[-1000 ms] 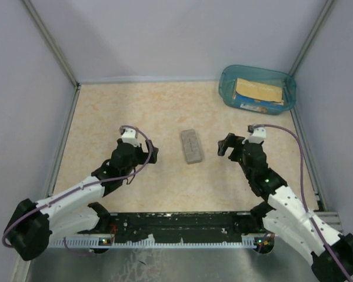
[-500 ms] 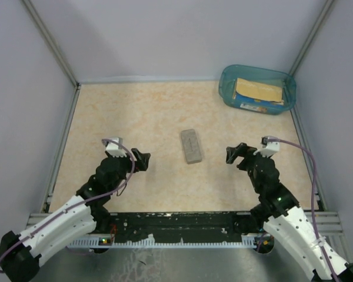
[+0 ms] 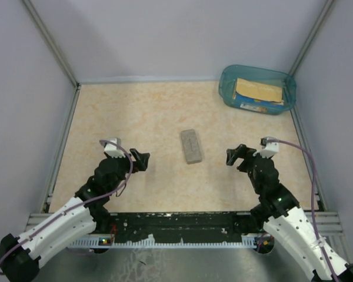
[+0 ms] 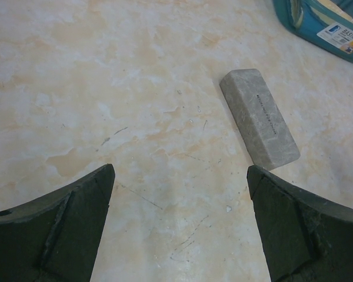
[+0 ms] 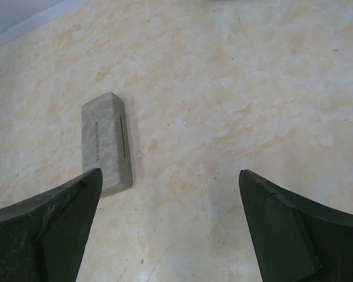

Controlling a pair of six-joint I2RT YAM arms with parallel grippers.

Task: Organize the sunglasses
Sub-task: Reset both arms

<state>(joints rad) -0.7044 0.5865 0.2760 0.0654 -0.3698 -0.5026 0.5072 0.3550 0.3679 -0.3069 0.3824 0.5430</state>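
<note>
No sunglasses show in any view. A grey rectangular case (image 3: pixel 192 146) lies shut on the middle of the table; it also shows in the left wrist view (image 4: pixel 259 116) and the right wrist view (image 5: pixel 106 142). My left gripper (image 3: pixel 140 160) is open and empty, to the left of the case. My right gripper (image 3: pixel 233 155) is open and empty, to the right of the case. Neither gripper touches the case.
A teal plastic bin (image 3: pixel 257 88) holding flat packets stands at the back right; its corner shows in the left wrist view (image 4: pixel 326 26). Grey walls with metal rails enclose the table on three sides. A black rail (image 3: pixel 176 223) runs along the near edge.
Both arms have drawn back toward the near edge, away from the case, over the last second. In the last half second they have hardly moved. The case has not moved.
</note>
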